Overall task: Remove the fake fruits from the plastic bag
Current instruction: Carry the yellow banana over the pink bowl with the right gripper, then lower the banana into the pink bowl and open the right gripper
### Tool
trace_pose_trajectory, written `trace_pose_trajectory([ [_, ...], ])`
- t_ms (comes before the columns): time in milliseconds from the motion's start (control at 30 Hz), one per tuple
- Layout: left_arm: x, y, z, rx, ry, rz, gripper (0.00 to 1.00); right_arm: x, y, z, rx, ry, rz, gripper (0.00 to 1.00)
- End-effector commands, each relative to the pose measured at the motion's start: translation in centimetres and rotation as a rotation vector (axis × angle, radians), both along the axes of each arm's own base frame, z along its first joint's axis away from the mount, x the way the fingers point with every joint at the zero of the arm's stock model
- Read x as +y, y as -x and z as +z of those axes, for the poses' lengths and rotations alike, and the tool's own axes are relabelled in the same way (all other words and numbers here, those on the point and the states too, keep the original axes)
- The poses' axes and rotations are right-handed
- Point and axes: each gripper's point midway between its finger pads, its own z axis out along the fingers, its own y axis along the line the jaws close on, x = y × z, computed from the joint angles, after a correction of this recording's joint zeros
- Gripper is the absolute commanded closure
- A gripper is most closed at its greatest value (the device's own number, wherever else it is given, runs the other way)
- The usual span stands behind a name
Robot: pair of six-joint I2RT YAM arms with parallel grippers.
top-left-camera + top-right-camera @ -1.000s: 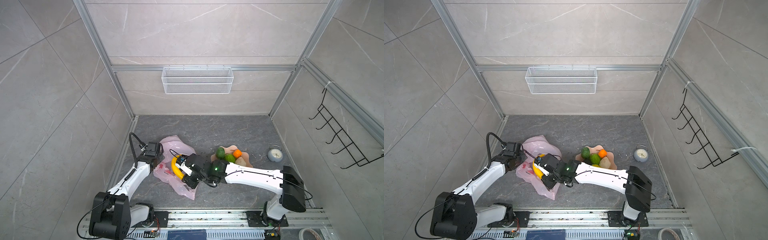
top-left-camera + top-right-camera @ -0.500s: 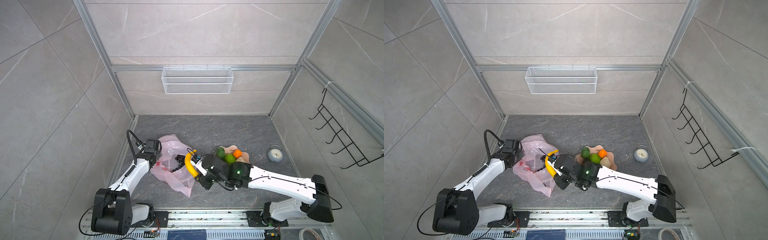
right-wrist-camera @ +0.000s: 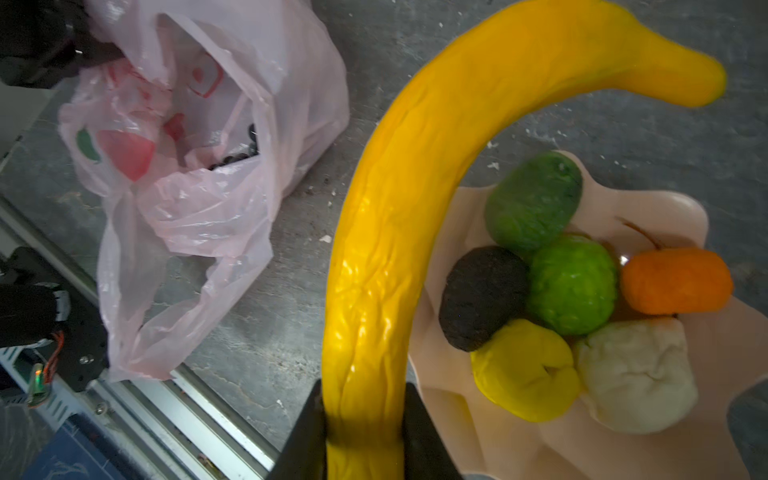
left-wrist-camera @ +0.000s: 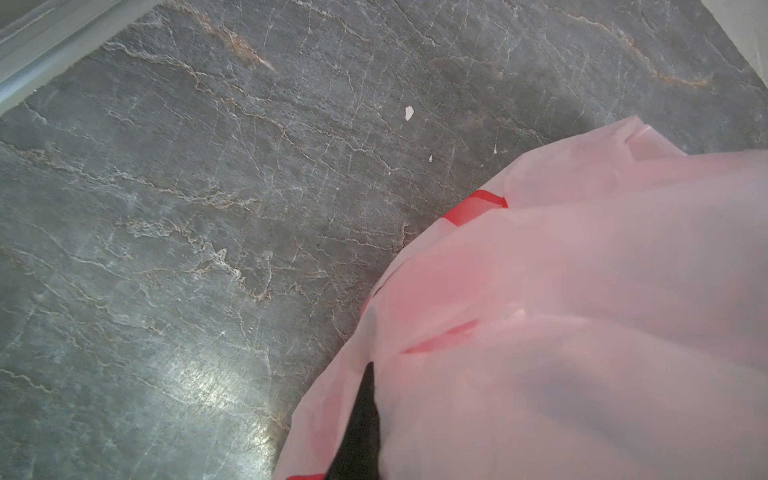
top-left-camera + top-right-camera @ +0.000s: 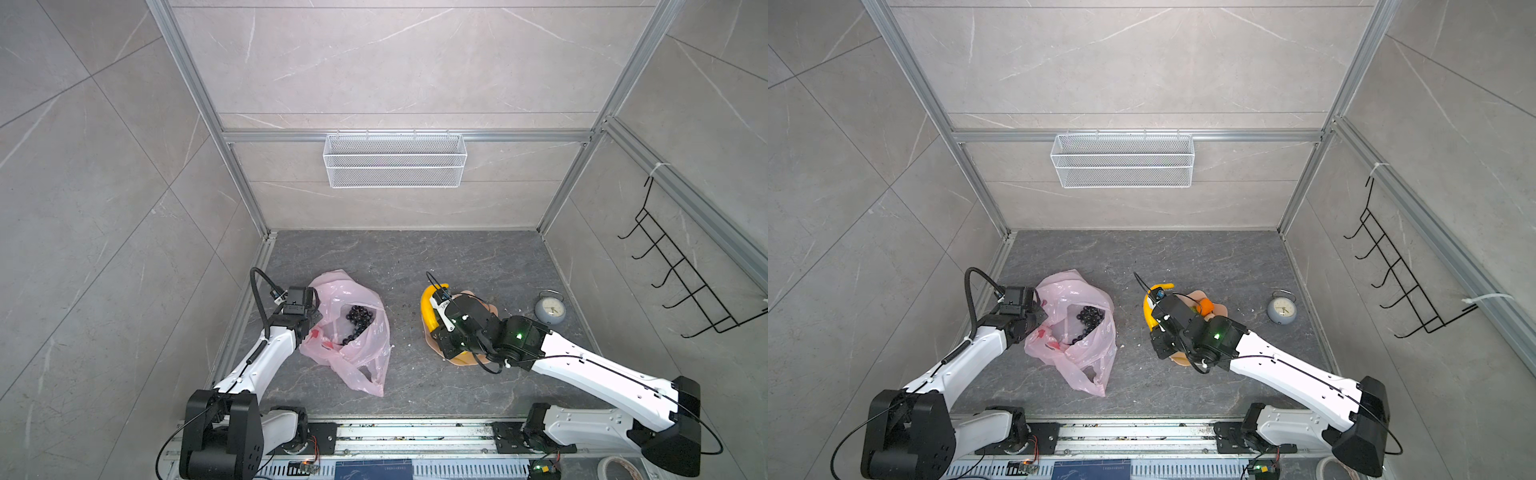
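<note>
I've got my right fingers (image 3: 424,440) clamped on one end of the banana (image 3: 386,249), which curves over the edge of the peach plate (image 3: 449,374) where six other fruit pieces (image 3: 573,286) sit. Meanwhile my left fingers (image 4: 360,432) are clenched on the rim of the plastic bag (image 5: 365,357). It lies on the counter (image 5: 415,257) with the grape bunch (image 5: 357,318) inside.

Pale-pink, crinkly bag (image 5: 353,353) lies slumped with its mouth open and dark grapes (image 5: 357,322) inside. The long yellow banana (image 3: 386,249) is clamped at one end in the right gripper (image 3: 365,419), curving over the plate (image 3: 685,212) rim. Two green pieces (image 3: 534,199), a dark one (image 3: 482,297), orange (image 3: 677,280), lemon (image 3: 525,370) and beige piece (image 3: 636,374) sit touching on that plate
</note>
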Motion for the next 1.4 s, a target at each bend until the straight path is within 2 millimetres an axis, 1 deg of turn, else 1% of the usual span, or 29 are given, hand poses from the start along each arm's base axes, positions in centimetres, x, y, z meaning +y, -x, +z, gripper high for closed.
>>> trace_pose_trajectory([
  [0, -0.1, -0.3, 0.9, -0.044, -0.002, -0.03, 1.0, -2.4, 0.1, -2.1, 0.047, 0.074, -0.072, 0.78],
  [67, -0.1, -0.2, 0.8, -0.04, -0.006, -0.036, 1.0, -2.7, -0.1, -2.9, 0.056, 0.097, -0.074, 0.78],
  [167, -0.1, -0.2, 0.8, -0.037, -0.012, -0.042, 1.0, -2.4, 0.2, -4.1, 0.074, 0.137, -0.023, 0.78],
  [333, -0.1, -0.1, 0.7, -0.032, -0.014, -0.045, 1.0, -1.9, 0.5, -5.3, 0.089, 0.181, 0.068, 0.76],
  [400, -0.1, -0.1, 0.7, -0.035, -0.013, -0.044, 1.0, -1.8, 0.4, -5.8, 0.093, 0.194, 0.066, 0.75],
  [600, 0.0, 0.0, 0.9, -0.038, -0.021, -0.047, 1.0, -2.0, 0.2, -8.5, 0.147, 0.275, 0.064, 0.76],
  [700, 0.0, 0.1, 0.8, -0.036, -0.023, -0.047, 1.0, -2.3, 0.2, -9.2, 0.162, 0.306, 0.061, 0.76],
  [967, 0.1, 0.0, 0.5, -0.03, -0.026, -0.045, 1.0, -2.8, 0.5, -10.3, 0.19, 0.36, 0.059, 0.76],
  [1133, 0.1, -0.1, 0.5, -0.028, -0.03, -0.046, 1.0, -3.0, 0.7, -10.2, 0.186, 0.366, 0.06, 0.76],
  [1367, 0.1, -0.3, 0.5, -0.028, -0.029, -0.044, 1.0, -3.2, 1.2, -10.4, 0.192, 0.372, 0.049, 0.72],
])
